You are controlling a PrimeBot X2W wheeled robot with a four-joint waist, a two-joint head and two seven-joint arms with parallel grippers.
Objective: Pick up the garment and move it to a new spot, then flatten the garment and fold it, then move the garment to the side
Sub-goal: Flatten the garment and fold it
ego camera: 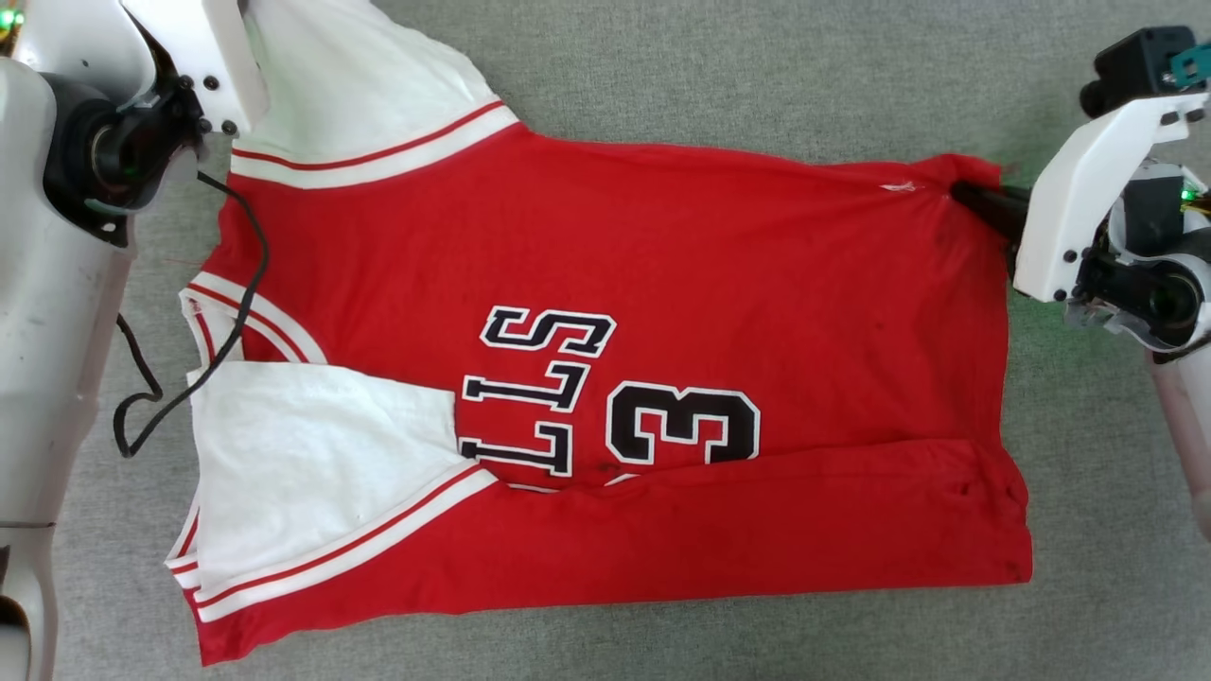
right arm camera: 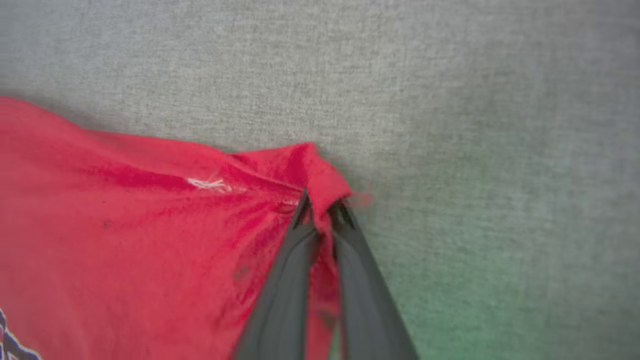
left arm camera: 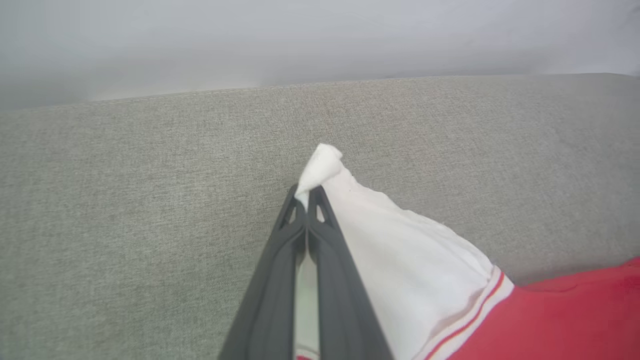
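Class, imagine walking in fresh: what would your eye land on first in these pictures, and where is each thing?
First, the red jersey spread sideways across the grey fabric surface, its black 3 near the middle and its near long edge folded over. Next, the left jaws are shut on the tip of the far white sleeve, upper left, and the right jaws on the far red hem corner, upper right.

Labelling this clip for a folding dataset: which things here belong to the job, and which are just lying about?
Job: red jersey; left gripper, shut on its white sleeve; right gripper, shut on its red hem corner.
Lying about: black cable; grey fabric surface.
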